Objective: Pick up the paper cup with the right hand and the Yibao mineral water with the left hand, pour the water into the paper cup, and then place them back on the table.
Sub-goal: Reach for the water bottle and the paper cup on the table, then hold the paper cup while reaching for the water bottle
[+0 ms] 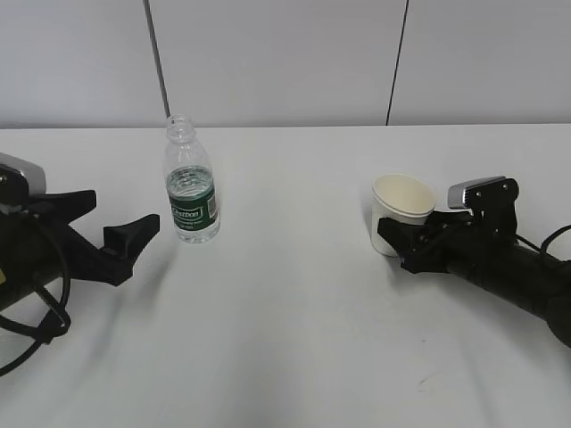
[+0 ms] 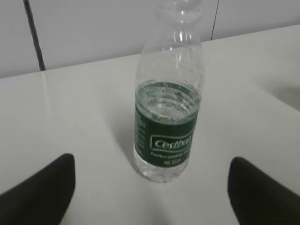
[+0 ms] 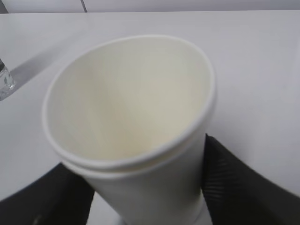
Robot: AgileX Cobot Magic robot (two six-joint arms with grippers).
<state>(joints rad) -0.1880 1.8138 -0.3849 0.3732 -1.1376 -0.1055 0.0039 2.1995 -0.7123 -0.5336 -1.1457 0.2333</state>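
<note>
The Yibao mineral water stands upright and capless on the table at the left; the water reaches about the top of its green label. My left hand's gripper is open just short of the bottle, with its fingertips wide apart at either side of the left wrist view. The paper cup is at the right, empty inside. My right hand's gripper is shut on the cup's lower wall, with a black finger pressed on each side.
A white panelled wall with dark vertical seams runs behind the table's far edge. The bottle's base shows at the left edge of the right wrist view. Black cables loop beside the left arm.
</note>
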